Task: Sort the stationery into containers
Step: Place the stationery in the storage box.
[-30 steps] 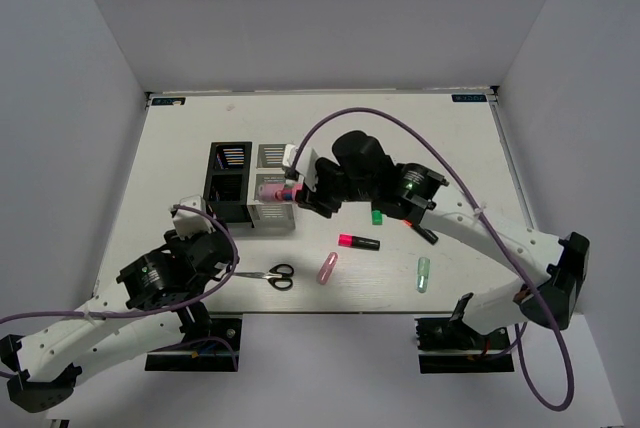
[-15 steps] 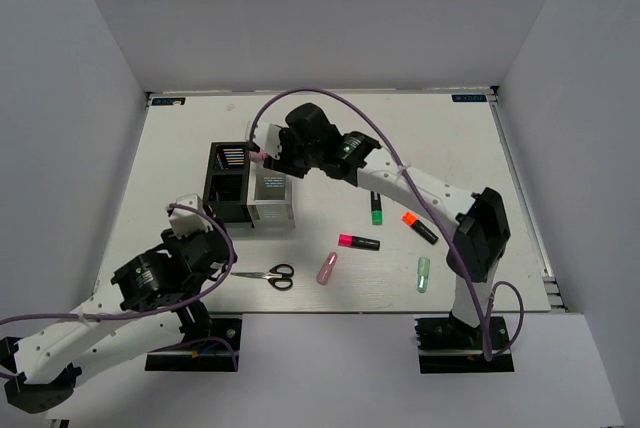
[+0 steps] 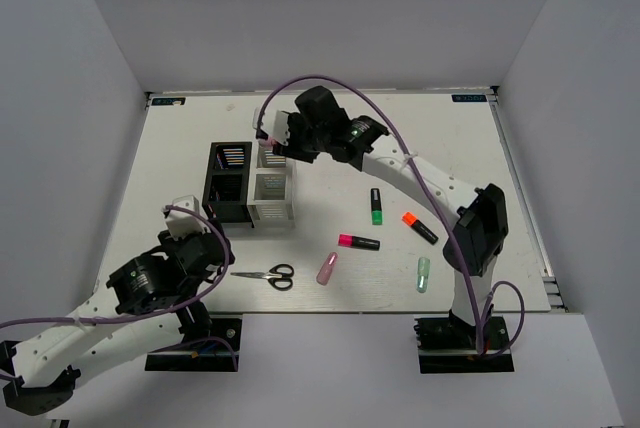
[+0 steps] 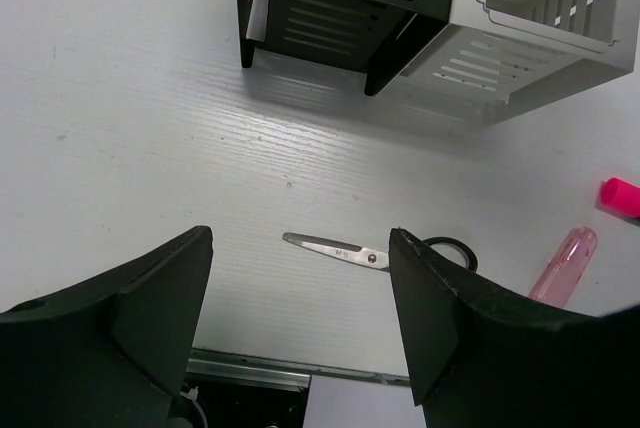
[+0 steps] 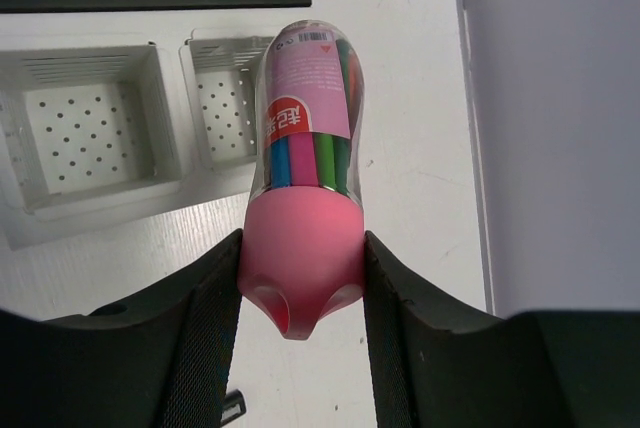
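The right arm has swung from the near compartment of the white organizer (image 3: 270,214) out to its far end. The right gripper (image 5: 302,268) is clamped half-wide on the cap end of the pink-capped tube of coloured pens, with the clear body pointing down toward the far compartment, probably so it can drop in endwise. I cannot tell whether the tip is inside the rim.

The left gripper (image 4: 300,243) hovers wide open and empty to the left of the scissors (image 4: 385,256).

Loose on the tabletop (image 3: 180,148) lie one pair of scissors and three highlighters: the green-capped highlighter (image 3: 376,206), pink-capped highlighter (image 3: 358,242) and orange-capped highlighter (image 3: 420,228). There are also two sticks, the pale pink stick (image 3: 327,267) and mint stick (image 3: 423,274). The two organizers, including the black organizer (image 3: 225,210), have two compartments each.
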You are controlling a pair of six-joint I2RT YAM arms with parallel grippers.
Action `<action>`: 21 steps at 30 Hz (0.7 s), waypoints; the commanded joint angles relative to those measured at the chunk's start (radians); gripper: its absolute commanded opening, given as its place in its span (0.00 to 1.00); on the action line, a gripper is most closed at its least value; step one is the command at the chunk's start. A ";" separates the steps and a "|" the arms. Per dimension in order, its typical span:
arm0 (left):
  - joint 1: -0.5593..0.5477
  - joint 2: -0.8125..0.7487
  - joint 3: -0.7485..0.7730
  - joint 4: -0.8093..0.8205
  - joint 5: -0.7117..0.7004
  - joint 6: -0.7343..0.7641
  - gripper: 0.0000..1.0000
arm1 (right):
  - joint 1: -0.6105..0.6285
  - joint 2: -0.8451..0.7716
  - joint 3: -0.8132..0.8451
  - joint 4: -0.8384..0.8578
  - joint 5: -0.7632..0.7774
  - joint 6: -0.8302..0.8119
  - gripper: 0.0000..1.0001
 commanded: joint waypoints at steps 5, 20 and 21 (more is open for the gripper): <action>-0.005 0.019 -0.019 0.032 0.000 0.003 0.82 | -0.020 0.030 0.061 -0.033 -0.084 -0.091 0.00; -0.003 0.008 -0.022 0.022 0.005 0.001 0.82 | -0.049 0.125 0.166 -0.147 -0.126 -0.184 0.00; -0.002 0.006 -0.024 0.022 0.003 0.000 0.82 | -0.050 0.130 0.181 -0.177 -0.136 -0.193 0.02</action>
